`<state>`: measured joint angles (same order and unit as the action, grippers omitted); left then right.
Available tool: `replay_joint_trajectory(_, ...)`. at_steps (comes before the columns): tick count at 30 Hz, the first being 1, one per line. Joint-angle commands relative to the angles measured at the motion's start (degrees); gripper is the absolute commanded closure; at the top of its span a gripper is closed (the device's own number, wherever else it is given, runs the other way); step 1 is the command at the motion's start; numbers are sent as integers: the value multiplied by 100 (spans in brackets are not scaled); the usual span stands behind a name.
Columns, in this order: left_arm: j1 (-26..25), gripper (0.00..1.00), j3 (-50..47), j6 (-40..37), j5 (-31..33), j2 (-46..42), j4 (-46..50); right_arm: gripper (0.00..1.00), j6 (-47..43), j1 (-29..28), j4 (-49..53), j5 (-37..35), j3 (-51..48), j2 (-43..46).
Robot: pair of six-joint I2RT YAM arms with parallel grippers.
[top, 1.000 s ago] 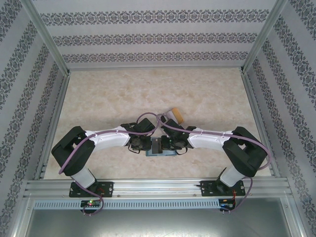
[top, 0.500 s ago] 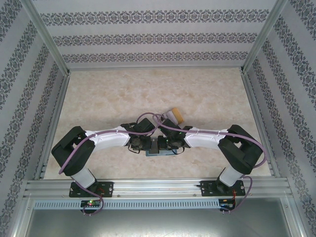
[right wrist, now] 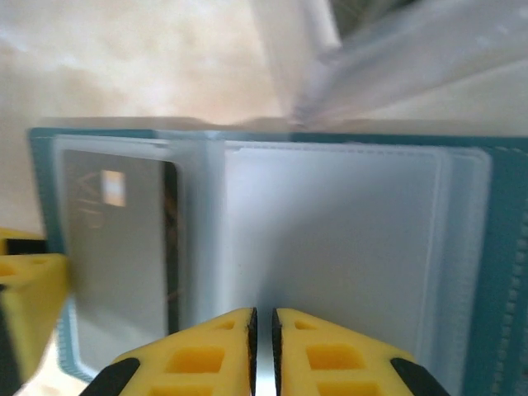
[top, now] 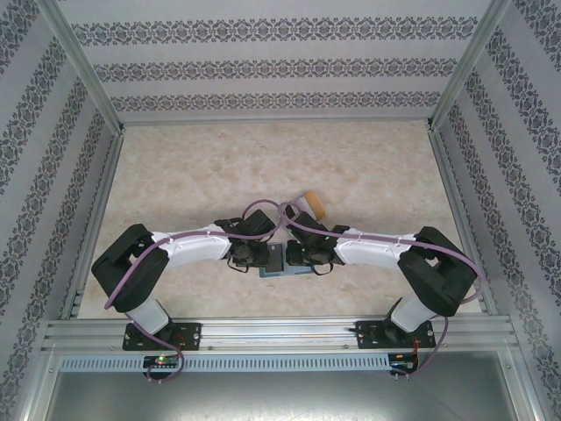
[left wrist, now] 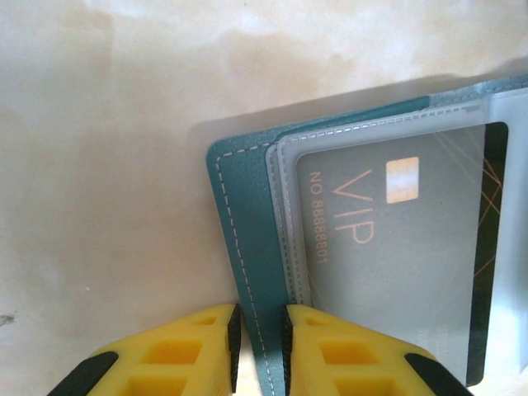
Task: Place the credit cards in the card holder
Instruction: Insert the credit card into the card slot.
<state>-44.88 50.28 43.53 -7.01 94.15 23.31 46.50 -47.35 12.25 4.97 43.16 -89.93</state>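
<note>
My right arm has swung its elbow back out to the side since half a second ago, when it was tucked in closer; my left arm and the card holder (left wrist: 246, 247) sit where they were. The card holder lies open on the marbled table (top: 219, 167) near the front edge, between my two wrists, its teal cover facing down and its clear pockets facing up. My left gripper (left wrist: 260, 322) is partly open at the stitched teal edge of the cover, one yellow finger on each side of it, the jaws much farther apart than the cover is thick. Just beside that edge a grey credit card (left wrist: 396, 247) marked VIP, with a small chip and a dark stripe along its far side, lies inside a clear pocket. My right gripper (right wrist: 263, 322) hangs over the other half, above an empty clear pocket (right wrist: 330, 239) – its fingers are almost together, with only a thin slit between them. Something pale shows in that slit, and I cannot tell whether any plastic is pinched there. A blurred clear leaf (right wrist: 388, 58) stands up close to that camera. Beyond my wrists, apart from the card holder, lies a small tan-and-white object (top: 312, 204), too small to make out.
</note>
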Motion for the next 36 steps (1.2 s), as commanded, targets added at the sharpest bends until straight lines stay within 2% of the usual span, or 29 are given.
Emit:
replay_joint_trajectory(1, 26, 78, -9, -37, 104, 260, -90, 84, 125, 42, 221, -328, -214, 57)
replay_joint_trajectory(10, 32, 78, -51, -64, 146, 270, -76, 82, 324, 179, 700, -882, -402, 502)
replay_joint_trajectory(15, 23, 78, -37, -38, 114, 238, -108, 83, 367, 259, 573, -703, -500, 810)
replay_joint_trajectory(20, 29, 77, -23, -82, 83, 159, -147, 86, 202, 147, 19, -394, -448, 1353)
replay_joint_trajectory(24, 25, 77, 19, -82, 47, 148, -169, 88, 54, 66, -96, 77, -84, 963)
replay_joint_trajectory(30, 28, 77, 12, -79, 57, 139, -151, 89, 109, -136, -277, 307, 412, 16)
replay_joint_trajectory(36, 34, 77, -16, -80, 85, 75, -133, 90, 240, -134, -178, 145, 479, -435)
